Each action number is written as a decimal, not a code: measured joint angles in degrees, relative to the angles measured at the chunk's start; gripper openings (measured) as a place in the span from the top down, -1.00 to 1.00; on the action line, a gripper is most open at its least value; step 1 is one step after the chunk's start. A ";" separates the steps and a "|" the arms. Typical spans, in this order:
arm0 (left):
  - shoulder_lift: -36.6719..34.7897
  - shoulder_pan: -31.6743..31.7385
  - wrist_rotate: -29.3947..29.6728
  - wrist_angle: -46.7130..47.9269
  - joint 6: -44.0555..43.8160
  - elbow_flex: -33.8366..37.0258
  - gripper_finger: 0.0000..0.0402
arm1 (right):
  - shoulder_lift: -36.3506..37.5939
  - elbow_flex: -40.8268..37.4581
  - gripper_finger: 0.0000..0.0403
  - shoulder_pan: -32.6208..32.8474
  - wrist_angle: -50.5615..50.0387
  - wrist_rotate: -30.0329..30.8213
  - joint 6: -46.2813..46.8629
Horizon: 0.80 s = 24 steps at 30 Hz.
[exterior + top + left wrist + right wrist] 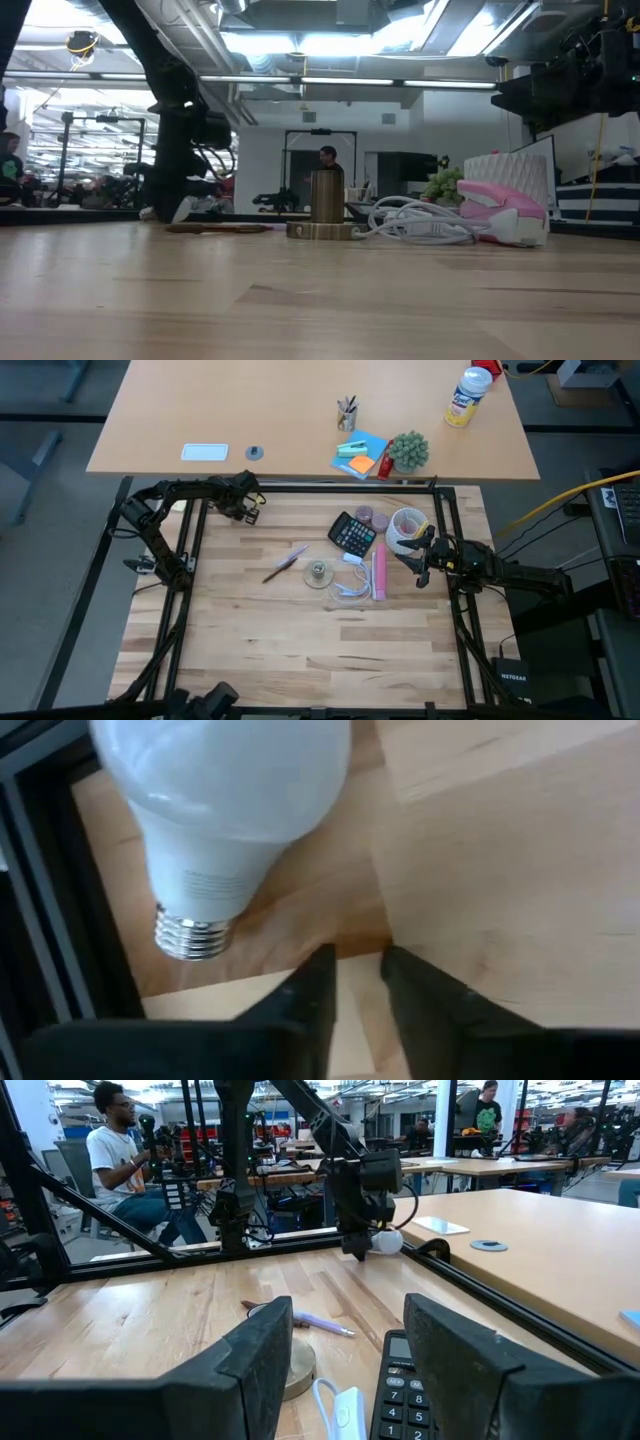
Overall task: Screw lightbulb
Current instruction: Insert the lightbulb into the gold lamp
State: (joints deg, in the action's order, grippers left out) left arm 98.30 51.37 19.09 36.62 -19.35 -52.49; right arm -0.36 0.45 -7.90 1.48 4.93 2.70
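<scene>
Left claw (355,982) slightly open beside lightbulb (225,795)

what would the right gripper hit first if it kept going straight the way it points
Probably the left arm, which is across the table from the open right gripper, with the calculator and the brass socket base well below that line. Depth is hard to judge, so it might pass beside the arm.

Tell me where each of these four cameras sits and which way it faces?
High view: above the table, looking straight down; both arms show, left gripper at the far edge, right gripper by the calculator.
Low view: at tabletop height, looking across at the brass socket.
Left wrist view: on the left arm, facing the lightbulb past its own fingers.
Right wrist view: on the right arm, looking across the table.
Shared: the right wrist and high views both show the calculator.
</scene>
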 joint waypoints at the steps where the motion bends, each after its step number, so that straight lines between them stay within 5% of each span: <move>1: 0.00 0.00 0.11 0.12 -0.27 0.00 0.46 | 0.00 0.01 0.02 -0.01 0.00 0.00 0.00; 7: 0.00 0.01 1.13 1.33 -6.59 -0.33 0.18 | 0.00 0.01 0.02 0.00 0.00 -0.01 0.00; 24: -1.44 0.01 6.20 3.42 -4.50 -6.48 0.35 | 0.00 0.02 0.02 -0.01 0.00 0.00 0.00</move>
State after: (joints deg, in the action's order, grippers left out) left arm 96.86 51.38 25.29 40.04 -23.86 -58.97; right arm -0.36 0.47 -7.91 1.48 4.93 2.70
